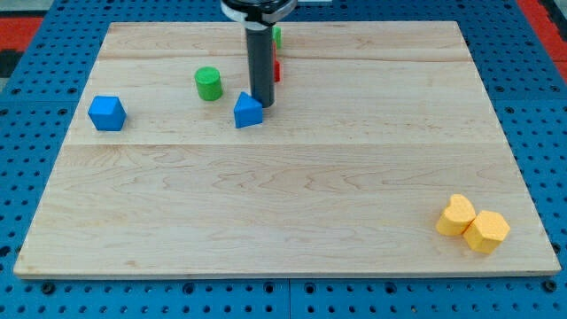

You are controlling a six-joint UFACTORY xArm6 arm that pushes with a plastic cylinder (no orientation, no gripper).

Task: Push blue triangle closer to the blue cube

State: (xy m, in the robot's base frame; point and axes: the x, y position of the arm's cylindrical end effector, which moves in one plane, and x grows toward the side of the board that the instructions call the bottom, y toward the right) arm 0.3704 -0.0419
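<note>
One risk: tip (263,104) touching blue triangle (248,111) at its upper-right edge, bare rod with no jaws, triangle well right of blue cube (106,113); off-centre contact could spin triangle or slip past toward green cylinder (208,83) above-left.

A pale wooden board (292,213) lies on a blue perforated base (27,53) — red showing at both top corners.

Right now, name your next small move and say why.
Probably a short push toward the view's left. My tip sits at the upper right edge of the blue triangle, and the blue cube lies well off to the left at about the same height, with bare board between them.
</note>
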